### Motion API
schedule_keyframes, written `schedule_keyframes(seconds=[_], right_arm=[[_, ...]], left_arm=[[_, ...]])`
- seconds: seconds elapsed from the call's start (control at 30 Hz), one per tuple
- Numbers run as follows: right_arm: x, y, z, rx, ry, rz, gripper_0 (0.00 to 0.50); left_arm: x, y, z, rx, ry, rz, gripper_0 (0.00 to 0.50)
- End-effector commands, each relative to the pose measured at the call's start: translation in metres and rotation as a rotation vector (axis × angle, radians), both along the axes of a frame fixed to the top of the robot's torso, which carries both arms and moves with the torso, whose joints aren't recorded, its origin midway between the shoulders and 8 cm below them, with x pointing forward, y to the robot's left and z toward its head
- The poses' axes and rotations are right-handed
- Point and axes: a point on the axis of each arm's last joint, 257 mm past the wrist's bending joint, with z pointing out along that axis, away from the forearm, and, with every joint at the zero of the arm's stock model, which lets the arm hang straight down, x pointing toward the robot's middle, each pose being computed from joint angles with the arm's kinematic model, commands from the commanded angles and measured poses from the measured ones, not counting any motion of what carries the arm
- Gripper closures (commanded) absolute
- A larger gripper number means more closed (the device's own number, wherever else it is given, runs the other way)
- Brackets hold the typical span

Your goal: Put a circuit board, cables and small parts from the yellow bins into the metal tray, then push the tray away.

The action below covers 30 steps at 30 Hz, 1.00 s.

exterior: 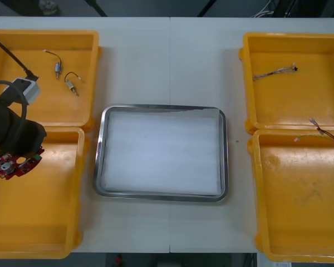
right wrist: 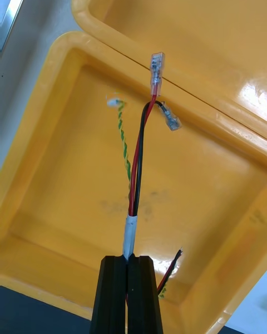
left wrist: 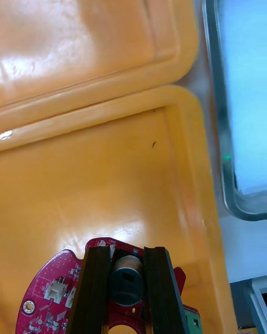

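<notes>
Right now the left gripper (left wrist: pixel 127 250) is clamped on a round red circuit board (left wrist: pixel 47 289), its fingers closed around the dark round part at the board's middle, over the left yellow bin (left wrist: pixel 100 167). The metal tray (left wrist: pixel 214 89) lies just past that bin's wall. The right gripper (right wrist: pixel 127 260) pinches a red and black cable (right wrist: pixel 137 167) by its white sleeve, and the plugs reach away from the fingers over the right yellow bin (right wrist: pixel 50 161).

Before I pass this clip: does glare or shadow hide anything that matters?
Front view: the metal tray mirrors light along its rim and its white inside is evenly lit, so nothing is hidden. Left wrist view: glare sits on the floors of the yellow bins, with none on the circuit board in the left gripper. Right wrist view: glare on the farther bin stays clear of the cable in the right gripper.
</notes>
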Motion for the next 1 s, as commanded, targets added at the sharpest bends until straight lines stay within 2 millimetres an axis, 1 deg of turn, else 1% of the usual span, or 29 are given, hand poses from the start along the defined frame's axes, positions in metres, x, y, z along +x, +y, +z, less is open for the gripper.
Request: schedule_keyframes(seconds=[0.03,0.07,0.2,0.27,0.3,0.37,0.4,0.5,0.57,0.63,0.8,1.0], right_arm=[[0.005,-0.007,0.014,-0.055,-0.028,0.039,0.500],[0.005,-0.007,0.015,-0.055,-0.029,0.038,0.500],[0.005,-0.007,0.015,-0.055,-0.030,0.037,0.500],[0.005,-0.007,0.014,-0.056,-0.029,0.038,0.500],[0.005,-0.007,0.015,-0.055,-0.030,0.037,0.500],[0.005,-0.007,0.015,-0.055,-0.030,0.037,0.500],[0.005,-0.008,0.015,-0.055,-0.029,0.036,0.500],[0.005,-0.007,0.015,-0.055,-0.030,0.037,0.500],[0.005,-0.008,0.015,-0.055,-0.029,0.036,0.500],[0.005,-0.007,0.015,-0.055,-0.030,0.037,0.500],[0.004,-0.006,0.014,-0.054,-0.027,0.040,0.500],[0.004,-0.005,0.015,-0.051,-0.027,0.044,0.500]], left_arm=[[0.007,-0.036,0.017,-0.018,-0.032,0.002,0.500],[0.007,-0.040,0.017,-0.019,-0.032,-0.001,0.500],[0.008,-0.071,0.019,-0.048,-0.028,-0.024,0.500],[0.007,-0.090,0.019,-0.070,-0.022,-0.032,0.500],[0.007,-0.095,0.018,-0.077,-0.021,-0.034,0.500],[0.006,-0.116,0.017,-0.110,-0.011,-0.036,0.500],[0.005,-0.121,0.017,-0.116,-0.009,-0.036,0.500],[0.004,-0.146,0.013,-0.151,0.012,-0.037,0.500],[0.005,-0.158,0.010,-0.159,0.013,-0.039,0.500],[0.004,-0.170,0.003,-0.163,0.028,-0.038,0.500],[0.008,-0.188,-0.013,-0.160,0.025,-0.045,0.500],[0.016,-0.198,-0.034,-0.167,0.041,-0.039,0.500]])
